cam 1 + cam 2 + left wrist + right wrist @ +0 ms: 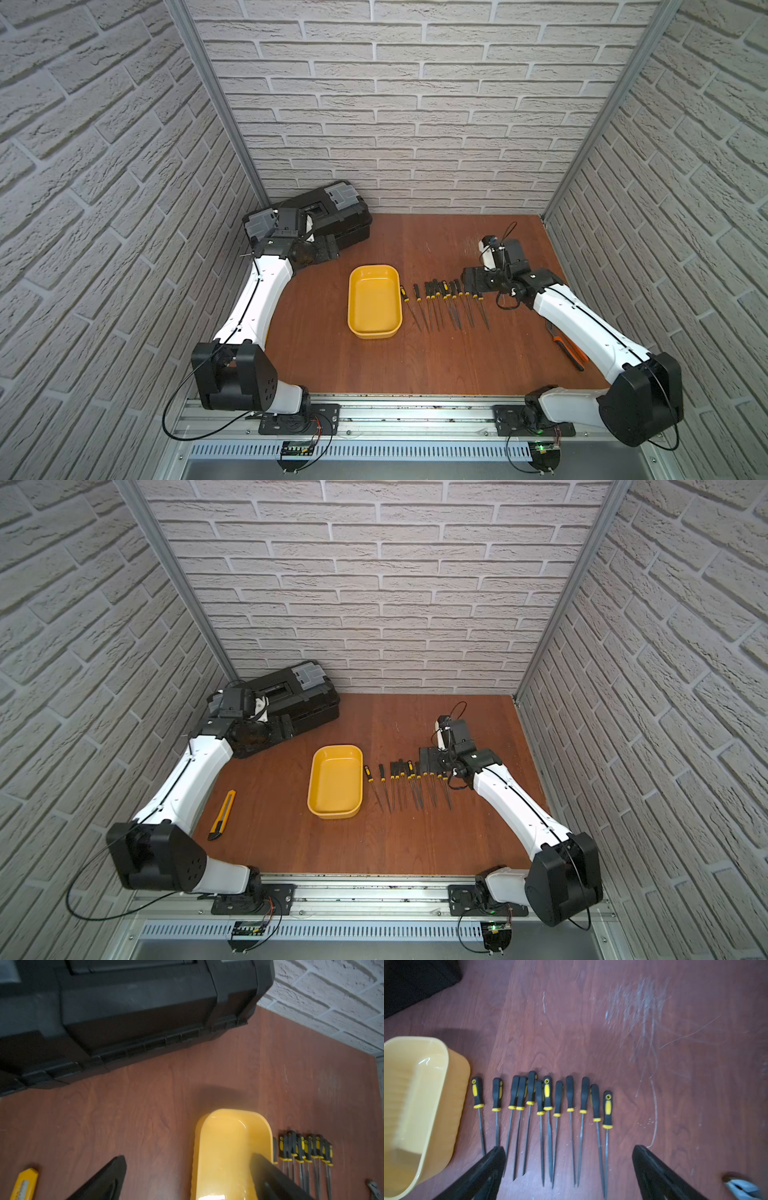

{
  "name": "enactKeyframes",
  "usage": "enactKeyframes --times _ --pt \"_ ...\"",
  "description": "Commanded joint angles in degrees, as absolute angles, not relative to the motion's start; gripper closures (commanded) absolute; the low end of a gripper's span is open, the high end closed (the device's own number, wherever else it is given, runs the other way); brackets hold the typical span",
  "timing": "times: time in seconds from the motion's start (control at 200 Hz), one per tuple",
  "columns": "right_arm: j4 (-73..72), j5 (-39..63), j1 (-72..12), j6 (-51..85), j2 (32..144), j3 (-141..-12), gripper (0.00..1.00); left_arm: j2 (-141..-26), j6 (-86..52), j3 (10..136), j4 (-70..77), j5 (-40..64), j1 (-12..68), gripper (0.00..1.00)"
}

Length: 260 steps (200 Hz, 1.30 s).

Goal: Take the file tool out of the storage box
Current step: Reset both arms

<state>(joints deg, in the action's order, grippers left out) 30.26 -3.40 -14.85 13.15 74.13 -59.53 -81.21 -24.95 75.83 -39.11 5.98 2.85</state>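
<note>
The yellow storage box [374,303] [335,783] stands in the middle of the wooden table, and nothing shows inside it. Several file tools [444,303] [548,1095] with black-and-yellow handles lie side by side on the table just right of the box, tips toward the front. My right gripper [471,280] [568,1148] hovers over the right part of that row, open and holding nothing. Back left by the black toolbox, my left gripper [328,249] [188,1157] is open and empty, with the box [224,1147] under one finger in the left wrist view.
A closed black toolbox [320,216] [124,1012] with grey latches fills the back left corner. A yellow utility knife [222,814] lies front left. An orange-handled tool [569,351] lies partly under the right arm, and pliers [741,1186] show nearby. Brick walls close three sides.
</note>
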Motion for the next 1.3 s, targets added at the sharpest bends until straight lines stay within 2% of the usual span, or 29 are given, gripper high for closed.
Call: enactKeyframes --times 0.0,0.16,0.305,0.58,0.75,1.0,1.1,1.225,1.295 --pt "23.60 -5.00 -11.62 7.44 73.00 -57.72 0.00 -77.92 -20.71 72.38 -29.43 0.80 2.11 0.02" --pt "13.29 -7.28 -6.60 4.73 72.23 -52.07 0.00 -74.19 -17.83 63.03 -18.28 -2.69 1.57 0.01" --pt "6.95 -8.07 -3.39 0.70 71.45 -47.92 0.00 -71.36 -13.93 55.10 -9.92 -1.17 0.59 0.02" --pt "-13.15 -1.38 4.52 -0.11 73.15 -36.08 0.00 -71.41 -9.89 45.37 2.14 4.10 -0.96 0.02" --pt "-22.91 3.17 5.27 -0.16 77.54 -31.97 0.00 -71.95 -7.87 38.58 14.18 5.51 -3.28 0.02" --pt "-38.10 7.03 5.02 0.85 82.04 -26.26 0.00 -75.88 -3.88 35.78 21.00 6.52 -6.03 0.01" --pt "-45.88 5.74 4.92 1.23 84.19 -22.96 0.01 -78.07 -2.58 32.83 28.08 7.87 -7.16 0.01" --pt "-45.35 5.96 3.33 -0.84 85.39 -23.49 0.01 -79.35 -0.76 31.14 34.62 8.03 -7.86 0.01" --pt "-46.45 4.05 2.09 -1.81 86.08 -23.20 0.01 -79.42 -0.66 31.90 32.60 8.82 -8.00 0.01"
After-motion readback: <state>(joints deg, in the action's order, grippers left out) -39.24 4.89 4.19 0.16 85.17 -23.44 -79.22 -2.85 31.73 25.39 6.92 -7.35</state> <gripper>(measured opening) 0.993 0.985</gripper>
